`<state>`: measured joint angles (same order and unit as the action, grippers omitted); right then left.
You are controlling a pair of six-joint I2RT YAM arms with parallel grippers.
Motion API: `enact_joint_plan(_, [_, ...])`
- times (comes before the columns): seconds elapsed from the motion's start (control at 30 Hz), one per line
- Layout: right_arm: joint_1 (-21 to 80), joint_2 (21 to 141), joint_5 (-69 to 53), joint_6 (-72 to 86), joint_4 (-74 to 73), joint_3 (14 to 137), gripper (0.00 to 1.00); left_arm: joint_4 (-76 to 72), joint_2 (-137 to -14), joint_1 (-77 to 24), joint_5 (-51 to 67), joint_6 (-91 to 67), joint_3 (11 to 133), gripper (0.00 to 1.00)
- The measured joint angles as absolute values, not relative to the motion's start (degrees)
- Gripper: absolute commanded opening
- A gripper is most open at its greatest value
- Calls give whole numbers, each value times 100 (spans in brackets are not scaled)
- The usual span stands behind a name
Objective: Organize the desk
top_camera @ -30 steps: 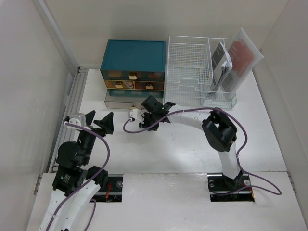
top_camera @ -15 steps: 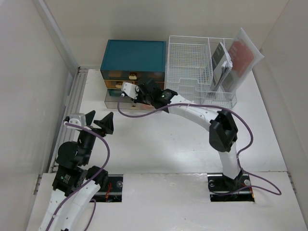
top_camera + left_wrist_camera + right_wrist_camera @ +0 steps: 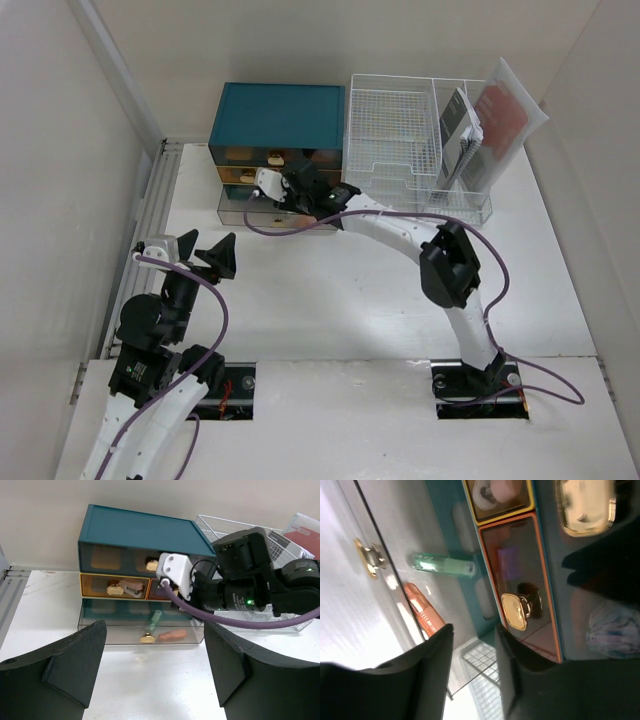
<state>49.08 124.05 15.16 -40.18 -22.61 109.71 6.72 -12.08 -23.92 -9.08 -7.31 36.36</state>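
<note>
2 arms, 2 grippers. left gripper [image 3: 155, 672] is spread wide with nothing between the fingers, hovering over the near-left of the desk [image 3: 340, 300] and facing the drawer box [image 3: 277, 115]

right gripper [image 3: 474, 630] is up against the box front, fingers a narrow gap apart, gripping nothing

desk = the white top under everything. 1 drawer box and 1 wire rack [image 3: 390, 130] stand side by side at its far edge

drawers, 4 by my count:
- 1 wide top drawer [image 3: 105, 557]
- 2 small middle ones: yellow-framed drawer [image 3: 95, 586] and orange-framed drawer [image 3: 512, 570]
- 1 wide clear bottom drawer [image 3: 115, 630], sticking out in front of the box

gold knobs [image 3: 146, 638]: 3 visible from the left wrist; the orange drawer's knob is hidden there behind the right wrist and shows only in the right wrist view

bottom drawer holds 2 items: green tube [image 3: 155, 618] and an orange thing [image 3: 172, 634], can't tell what it is. the yellow drawer has 1 pinkish item, also unclear

rack holds 2 upright items: spiral notebook [image 3: 458, 125] and red-covered booklet [image 3: 508, 105], the latter cut off at the left wrist frame edge
</note>
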Motion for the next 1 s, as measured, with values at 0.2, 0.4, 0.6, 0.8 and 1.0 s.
enact_joint_plan(0.2, [4882,12009,506,-3900,-2451,10829,0,672,-1208,-2392,-908,-731,3634,76])
enact_joint_plan(0.4, [4755,12156,-1186,-4062,-3581,11201,0,672,-1208,-2392,-908,-731,3634,76])
enact_joint_plan(0.6, [4630,12672,-1872,-4128,-4104,11485,0,672,-1208,-2392,-908,-731,3632,76])
enact_joint_plan(0.8, [4615,12910,-1310,-3785,-3942,11467,0,672,-1208,-2392,-908,-731,3632,76])
enact_joint_plan(1.0, [4615,13002,-346,-3413,-3334,11389,0,672,-1208,-2392,-908,-731,3632,76])
